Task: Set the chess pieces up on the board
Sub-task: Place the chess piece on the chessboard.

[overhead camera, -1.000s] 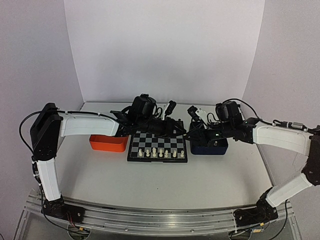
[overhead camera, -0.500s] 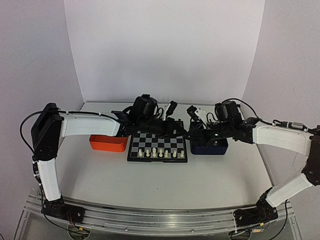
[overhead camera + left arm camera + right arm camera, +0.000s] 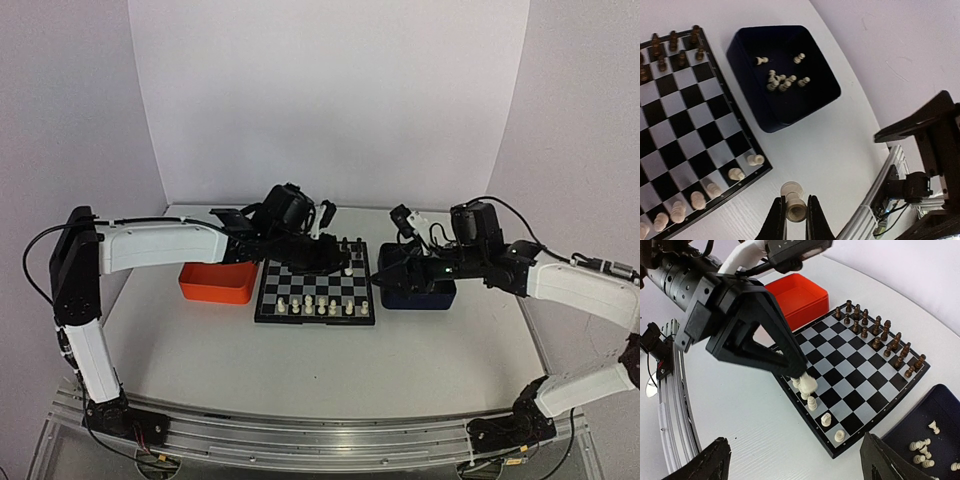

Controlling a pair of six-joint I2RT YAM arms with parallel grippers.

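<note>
Left wrist: left gripper (image 3: 795, 209) pinches 1 chess piece (image 3: 791, 192) beside board (image 3: 690, 135).

My left tool (image 3: 795, 218) pinches a cream chess piece (image 3: 792, 193) at bottom centre; board (image 3: 686, 121) at left, dark blue tray (image 3: 790, 118) above.

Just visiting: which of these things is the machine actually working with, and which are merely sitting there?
In the job: board, cream pieces along its near edge, held cream piece in the left end effector, loose cream pieces in the dark blue tray.

Lying about: orange tray, black pieces already standing in their rows.
</note>
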